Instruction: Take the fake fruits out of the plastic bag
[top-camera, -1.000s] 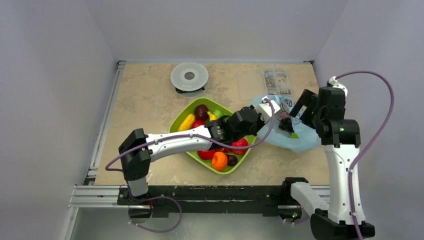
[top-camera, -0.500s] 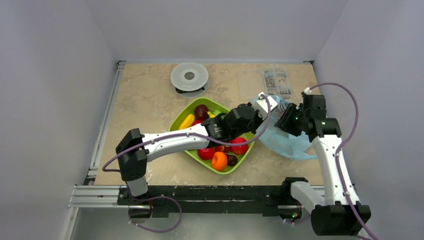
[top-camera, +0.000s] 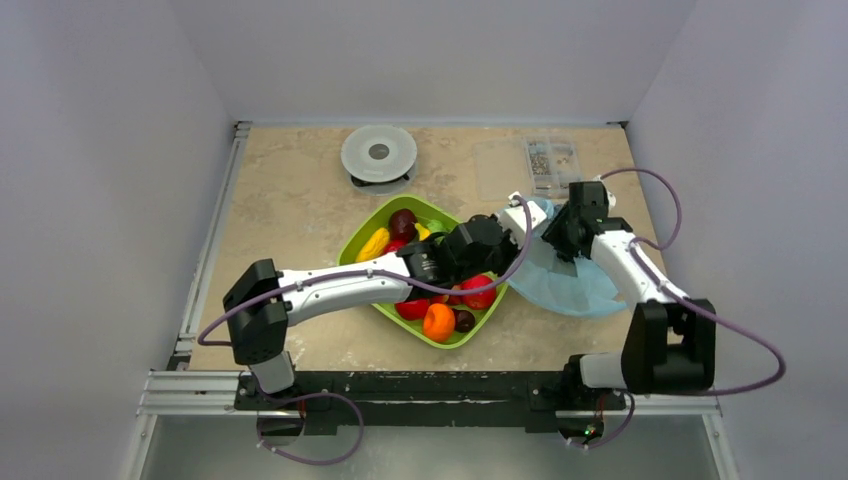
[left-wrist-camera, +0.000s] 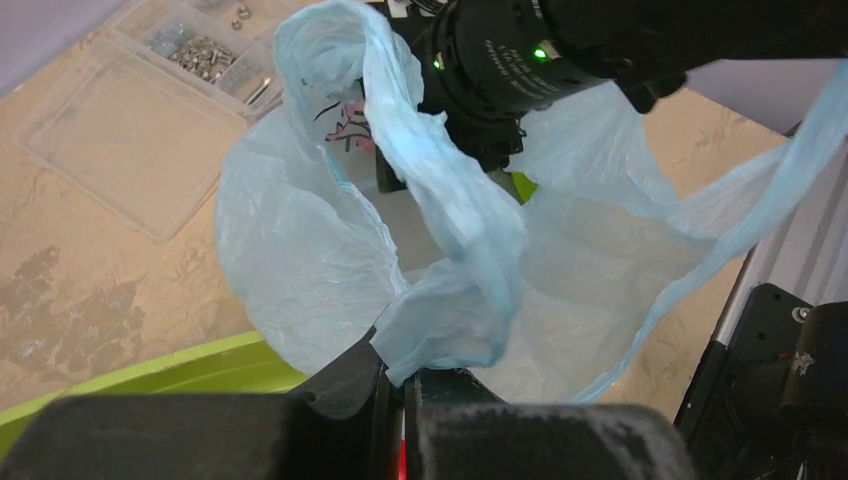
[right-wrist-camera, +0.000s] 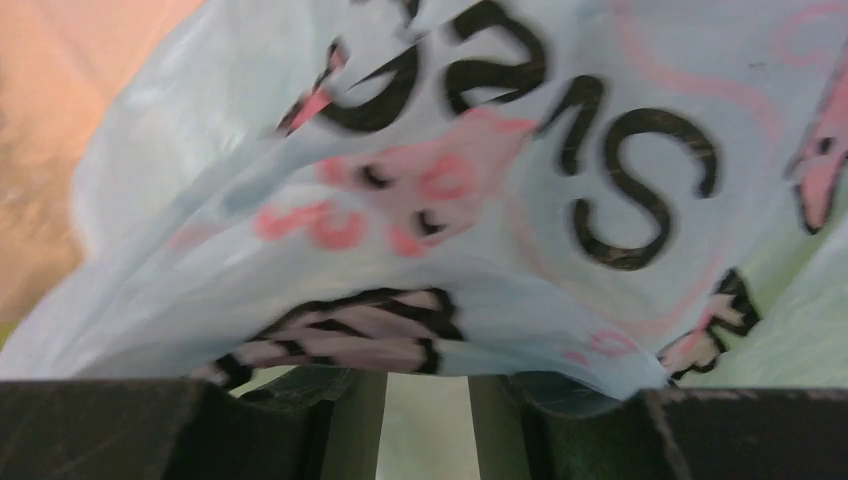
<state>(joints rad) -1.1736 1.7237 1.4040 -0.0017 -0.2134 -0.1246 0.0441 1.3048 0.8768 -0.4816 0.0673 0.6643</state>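
Step in hand: the bag is held open for another pick. Most fake fruits (top-camera: 438, 320) are already piled in the green tray (top-camera: 356, 243), which sits just beside the plastic bag (top-camera: 580, 285) on the desk (top-camera: 290, 200). The left fingers (left-wrist-camera: 385, 405) are pressed together on a fold of the bag rim, with the mouth lifted. The right fingers (right-wrist-camera: 355, 430) are pushed into the mouth. A narrow gap is seen between them with film draped over the tips, and whether anything is pinched cannot be told. A yellow-green sliver (left-wrist-camera: 520, 186) is seen inside, likely a remaining fruit. Next: the film must be cleared off the tips so that only the fruit is gripped and lifted out. Print: bold dark letters and pink doodles; an "S" is legible, no full word. No label can be read on the far parts box (top-camera: 552, 160).
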